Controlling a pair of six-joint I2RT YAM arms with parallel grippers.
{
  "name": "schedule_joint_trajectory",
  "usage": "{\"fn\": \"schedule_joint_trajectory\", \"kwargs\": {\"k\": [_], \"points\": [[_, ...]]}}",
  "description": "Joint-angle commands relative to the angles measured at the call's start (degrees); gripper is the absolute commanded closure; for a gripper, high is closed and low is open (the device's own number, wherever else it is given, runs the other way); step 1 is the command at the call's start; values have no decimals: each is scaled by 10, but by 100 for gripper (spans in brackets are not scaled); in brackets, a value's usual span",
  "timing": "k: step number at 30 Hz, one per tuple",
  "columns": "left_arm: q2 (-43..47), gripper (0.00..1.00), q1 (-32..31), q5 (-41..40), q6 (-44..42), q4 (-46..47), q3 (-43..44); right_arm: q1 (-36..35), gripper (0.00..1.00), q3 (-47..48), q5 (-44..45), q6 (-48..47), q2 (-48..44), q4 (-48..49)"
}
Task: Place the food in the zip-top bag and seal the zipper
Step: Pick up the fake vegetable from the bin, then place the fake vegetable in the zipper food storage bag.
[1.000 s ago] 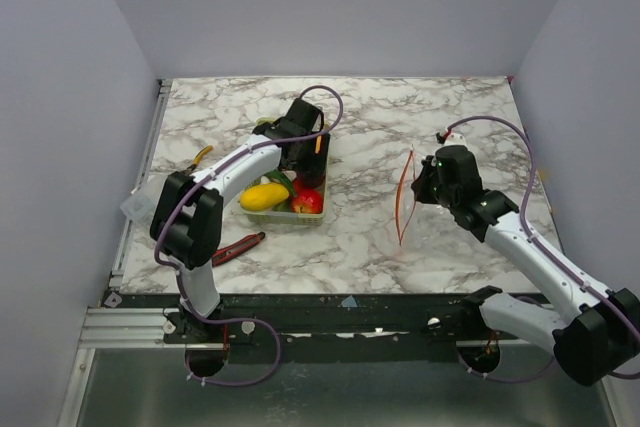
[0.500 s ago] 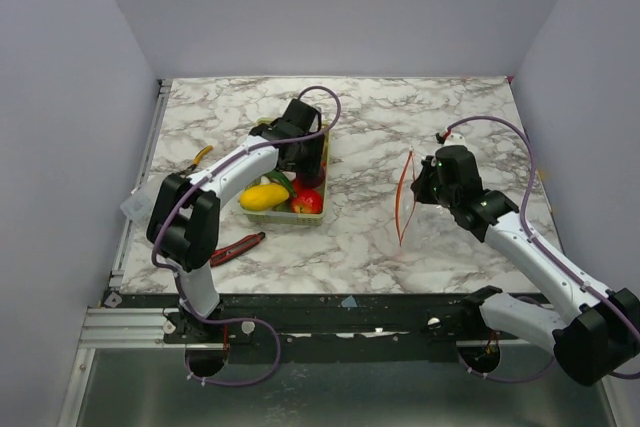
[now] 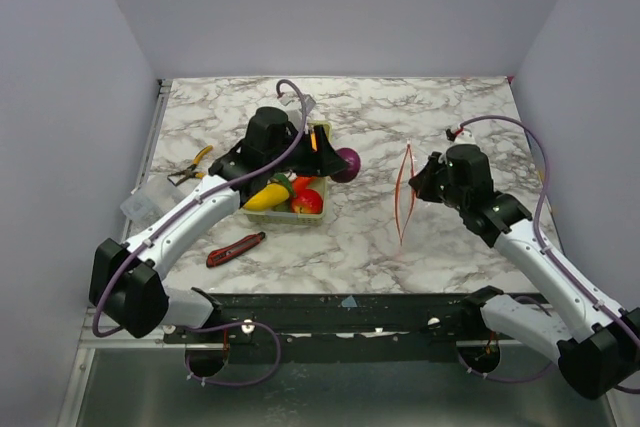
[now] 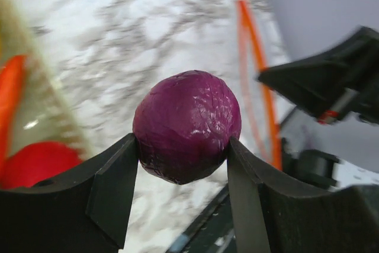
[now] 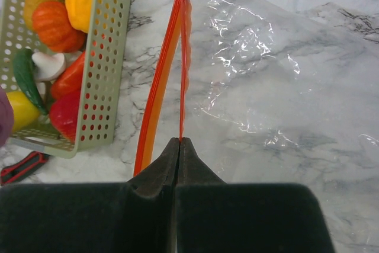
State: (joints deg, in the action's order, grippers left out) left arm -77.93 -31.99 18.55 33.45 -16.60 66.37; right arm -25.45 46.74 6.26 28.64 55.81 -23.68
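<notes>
My left fingers (image 4: 112,191) are clamped on a purple toy vegetable (image 4: 186,124), one pad on each side, and I'm holding it above the marble tabletop (image 4: 148,39). Ahead of these fingers and to the right stands the bag's orange-red zipper (image 4: 256,45), with the right arm just beyond it.

My right fingers (image 5: 157,176) are pressed together on one lip of the zipper. The other lip bows away to their left, so the mouth is parted. The clear zip-top bag (image 5: 266,87) spreads out ahead and to the right of these fingers. Further left sits the green mesh basket (image 5: 109,57) with the rest of the food (image 5: 53,25) inside. A red-and-black utility knife (image 5: 21,167) lies just this side of it.
</notes>
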Motion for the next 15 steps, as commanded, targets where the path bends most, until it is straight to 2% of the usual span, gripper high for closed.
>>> {"fn": "schedule_joint_trajectory", "kwargs": {"k": [1, 3, 6, 15], "points": [[8, 87, -44, 172, 155, 235, -52, -3, 100, 33, -37, 37, -11, -20], [-7, 88, -67, 197, 192, 309, -58, -4, 100, 41, -44, 44, -13, -23], [-35, 89, -96, 212, 214, 353, -46, -3, 100, 49, -50, 52, -13, -24], [-102, 93, -125, 210, 205, 356, -35, -3, 100, 57, -52, 72, -25, -31]]}}
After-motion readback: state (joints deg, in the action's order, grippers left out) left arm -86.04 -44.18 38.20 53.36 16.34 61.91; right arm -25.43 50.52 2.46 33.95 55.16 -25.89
